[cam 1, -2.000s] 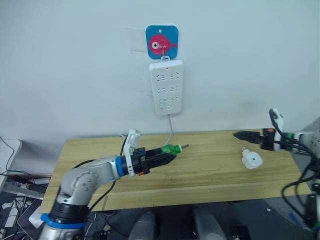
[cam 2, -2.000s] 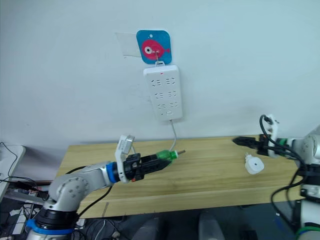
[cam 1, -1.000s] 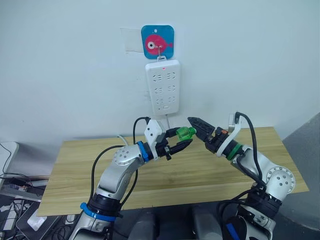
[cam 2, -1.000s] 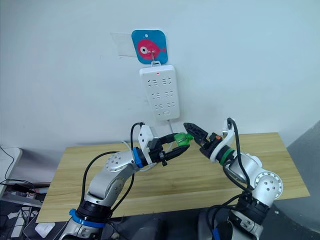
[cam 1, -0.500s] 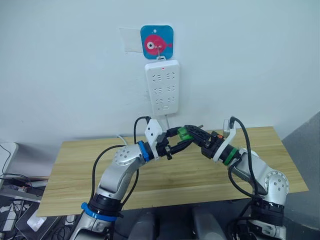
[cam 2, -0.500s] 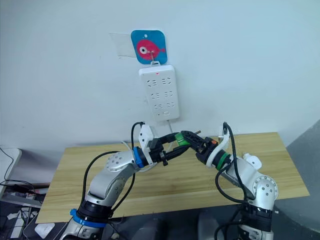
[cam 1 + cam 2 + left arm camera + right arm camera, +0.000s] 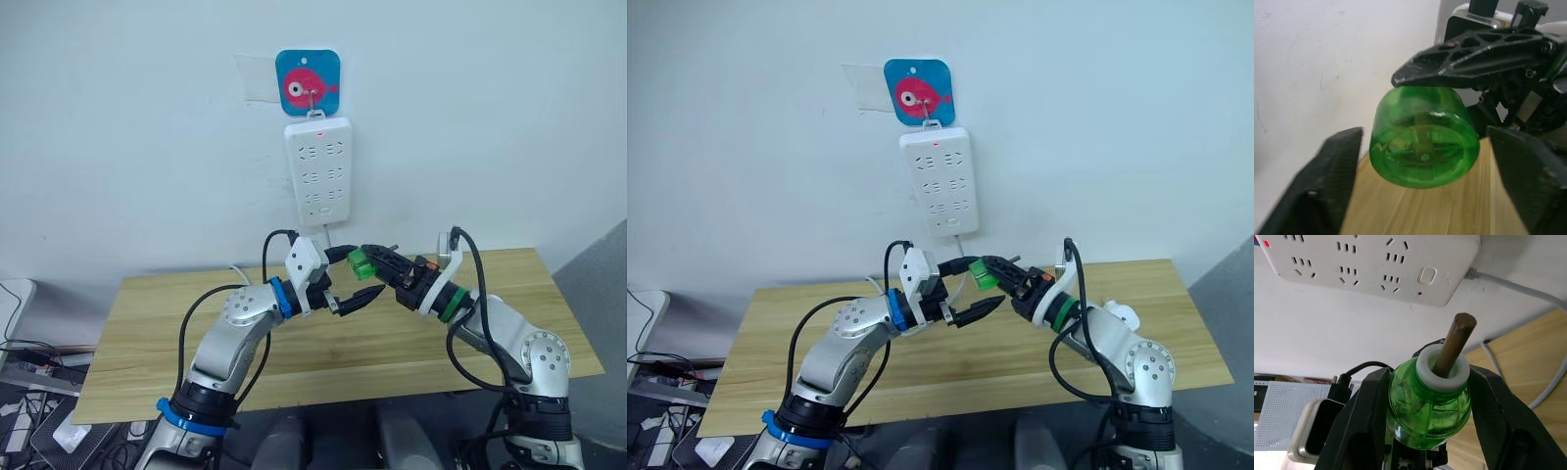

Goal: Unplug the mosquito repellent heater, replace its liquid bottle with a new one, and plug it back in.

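Observation:
A green liquid bottle (image 7: 1426,412) with a white collar and a brown wick is held above the table, with my right gripper (image 7: 369,260) shut on it from both sides. My left gripper (image 7: 355,278) is open at the bottle's base (image 7: 1422,149), its fingers (image 7: 1327,196) spread wide and clear of it. The mosquito repellent heater (image 7: 1122,315) lies on the table behind my right forearm, partly hidden.
The white power strip (image 7: 320,171) hangs on the wall from a blue fish hook (image 7: 309,85), its cord running down to the wooden table (image 7: 147,323). Both arms meet over the table's middle.
My left gripper has opened and let go of the green bottle, which now stays in my right gripper. Earlier, the left arm held the bottle while the right gripper came over to take it.

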Motion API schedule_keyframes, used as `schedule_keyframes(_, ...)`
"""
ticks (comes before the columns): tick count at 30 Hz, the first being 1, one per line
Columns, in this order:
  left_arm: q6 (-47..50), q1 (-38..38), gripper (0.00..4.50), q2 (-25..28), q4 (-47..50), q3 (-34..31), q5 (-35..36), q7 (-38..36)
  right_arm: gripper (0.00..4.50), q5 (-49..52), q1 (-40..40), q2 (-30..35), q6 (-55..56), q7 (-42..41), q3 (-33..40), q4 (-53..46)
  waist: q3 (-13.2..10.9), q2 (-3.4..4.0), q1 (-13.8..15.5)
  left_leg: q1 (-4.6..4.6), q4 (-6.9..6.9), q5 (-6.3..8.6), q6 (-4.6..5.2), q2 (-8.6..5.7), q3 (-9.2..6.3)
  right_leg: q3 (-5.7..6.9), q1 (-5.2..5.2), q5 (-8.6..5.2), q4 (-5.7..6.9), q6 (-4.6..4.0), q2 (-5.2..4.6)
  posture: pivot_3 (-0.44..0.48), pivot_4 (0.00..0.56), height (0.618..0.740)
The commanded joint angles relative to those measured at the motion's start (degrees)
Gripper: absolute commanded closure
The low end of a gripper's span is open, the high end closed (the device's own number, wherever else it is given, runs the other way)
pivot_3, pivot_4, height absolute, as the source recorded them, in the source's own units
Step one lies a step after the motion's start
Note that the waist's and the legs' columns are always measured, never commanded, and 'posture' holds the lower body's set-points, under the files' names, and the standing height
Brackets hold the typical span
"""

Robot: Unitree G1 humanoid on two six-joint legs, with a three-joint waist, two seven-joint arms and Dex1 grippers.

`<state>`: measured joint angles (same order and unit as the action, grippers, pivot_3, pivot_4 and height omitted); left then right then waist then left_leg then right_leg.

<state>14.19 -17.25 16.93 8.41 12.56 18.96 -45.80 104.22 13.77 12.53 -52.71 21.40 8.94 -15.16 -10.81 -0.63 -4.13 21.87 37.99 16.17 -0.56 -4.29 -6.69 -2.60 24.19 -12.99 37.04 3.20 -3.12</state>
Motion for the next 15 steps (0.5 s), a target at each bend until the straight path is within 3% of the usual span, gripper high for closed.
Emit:
schedule_keyframes(1, -0.2, 0.1, 0.02, 3.7, 3.6, -0.7, -0.4, -2.4, 2.5, -11.9, 0.2, 3.4, 4.0, -4.0, 0.1, -1.4, 0.0, 0.0, 0.0, 0.0, 0.0, 0.0, 0.0, 0.01, 0.0, 0.0, 0.0, 0.0, 0.0, 0.0, 0.0, -0.084, 0.161, 0.74)
schedule_keyframes(5, 0.6, 1.6, 0.02, 9.9, 5.9, -0.2, 0.0, -6.9, 2.5, -50.3, -1.7, 17.4, 18.0, -23.4, -14.8, 0.2, 0.0, 0.0, 0.1, 0.0, 0.02, 0.0, 0.0, -0.05, 0.09, -0.01, 0.0, -0.02, -0.04, 0.03, 0.03, -0.079, 0.168, 0.74)
schedule_keyframes(8, 1.7, 2.0, 0.02, 10.1, 6.2, 0.0, 1.5, -7.4, 2.5, -74.0, -1.5, 19.2, 41.3, -32.4, -21.9, 11.8, 0.0, -0.01, 0.1, -0.08, 0.02, 0.0, 0.0, -0.03, 0.22, 0.02, -0.03, -0.05, -0.04, 0.08, 0.06, -0.073, 0.169, 0.74)
schedule_keyframes(15, 1.8, 1.8, 0.02, 8.0, 6.0, 1.2, -0.1, -6.5, 2.5, -92.3, 2.8, 12.8, 62.4, -37.1, -22.5, 40.6, 0.0, -0.02, 0.5, -0.13, 0.01, -0.01, -0.03, 0.0, 0.23, -0.14, -0.03, -0.02, -0.01, 0.04, 0.03, -0.067, 0.171, 0.74)
